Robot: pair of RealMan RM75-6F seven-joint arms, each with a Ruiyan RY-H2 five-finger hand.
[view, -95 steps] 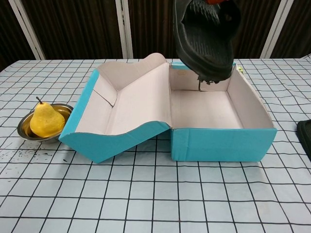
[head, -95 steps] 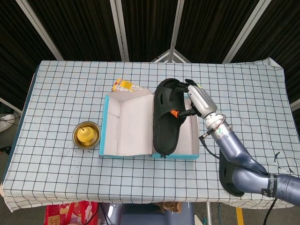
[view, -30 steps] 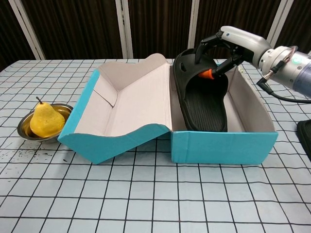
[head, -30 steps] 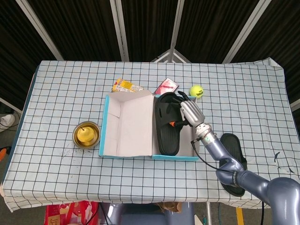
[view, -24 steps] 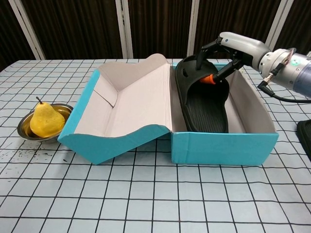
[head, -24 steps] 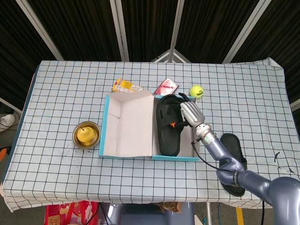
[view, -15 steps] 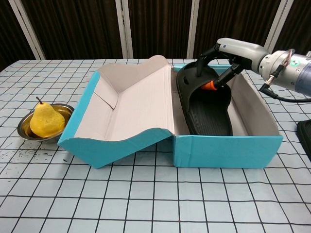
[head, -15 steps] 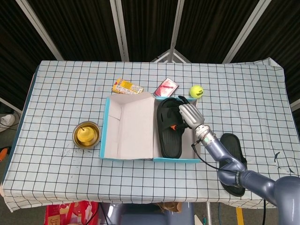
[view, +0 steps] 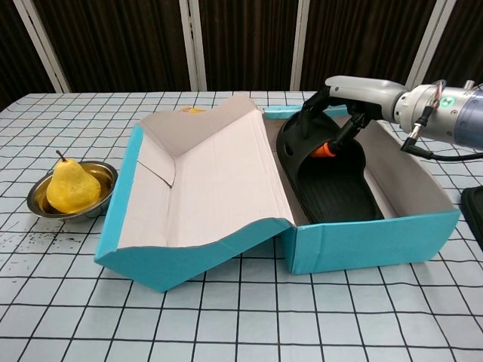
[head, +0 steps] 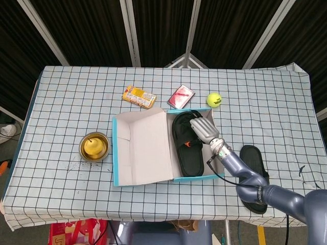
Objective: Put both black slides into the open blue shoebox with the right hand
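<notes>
We found the first black rubber slide (head: 186, 146) lying sole-down inside the open blue cardboard shoebox (view: 377, 240), along the side of the box's tray nearest the raised lid (view: 204, 185), its toe end toward the far wall. Our right hand (head: 203, 128) sat over the slide's strap end inside the box; in the chest view its fingers (view: 308, 105) curled down around the strap with the thumb on the other side, so we judged it was gripping the slide — though we could not tell how firmly, or whether it was about to let go. The second black slide (head: 254, 162) lay on the checked tablecloth (head: 66, 102) well to the right of the box, partly hidden by our right forearm. Our left hand appeared in neither view. So, by our reckoning, roughly half the job was done: one slide was in, needing only to be released, and the other had not been picked up — it would have to be fetched and laid in the free strip of the tray beside the first. Left of the box stood a small steel bowl (view: 36, 194) holding a yellow pear (view: 69, 186).
</notes>
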